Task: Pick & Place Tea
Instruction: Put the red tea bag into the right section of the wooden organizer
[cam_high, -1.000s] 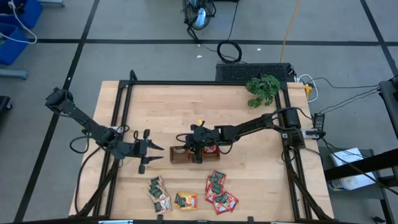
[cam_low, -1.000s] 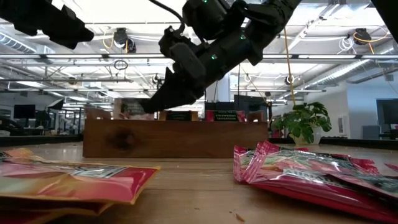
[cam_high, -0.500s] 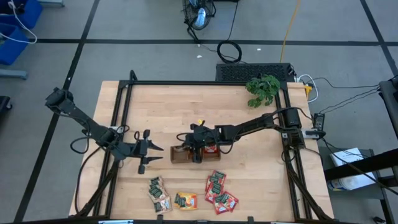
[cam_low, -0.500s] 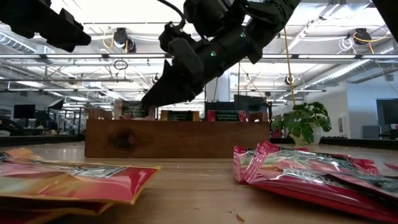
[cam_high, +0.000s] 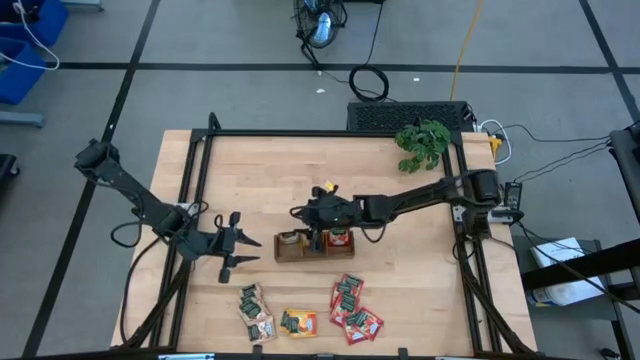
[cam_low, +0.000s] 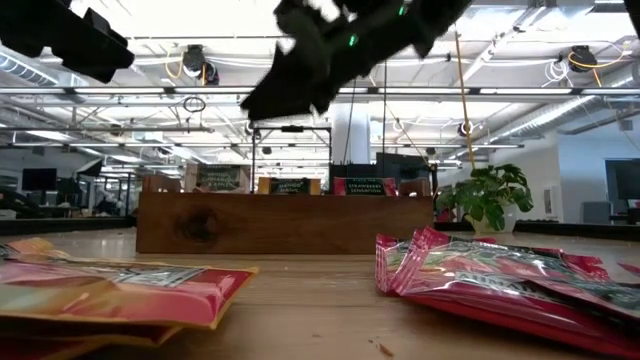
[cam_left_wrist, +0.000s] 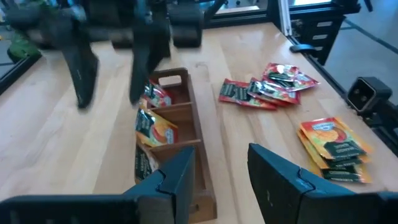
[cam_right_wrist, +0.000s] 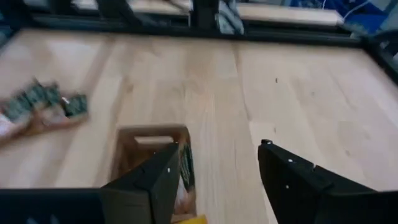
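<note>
The tea lies in three heaps near the table's front edge: dark green sachets (cam_high: 255, 310), orange ones (cam_high: 298, 322) and red ones (cam_high: 353, 308). More sachets (cam_left_wrist: 155, 127) stand on edge in the long brown tray (cam_high: 312, 245) at mid-table. My right gripper (cam_high: 312, 228) hangs open above the tray with nothing between its fingers (cam_right_wrist: 217, 155); the low view shows it (cam_low: 290, 85) well clear of the tray's top. My left gripper (cam_high: 235, 252) waits open to the tray's left, above the table and pointing toward the tray.
A leafy plant (cam_high: 423, 143) stands at the table's far right corner. A black frame (cam_high: 200, 150) runs along the table's edges. Bare wood lies between the tray and the heaps of sachets.
My right gripper has opened and risen straight up out of the tray, letting go of a sachet that now stands in one of the tray's compartments.
</note>
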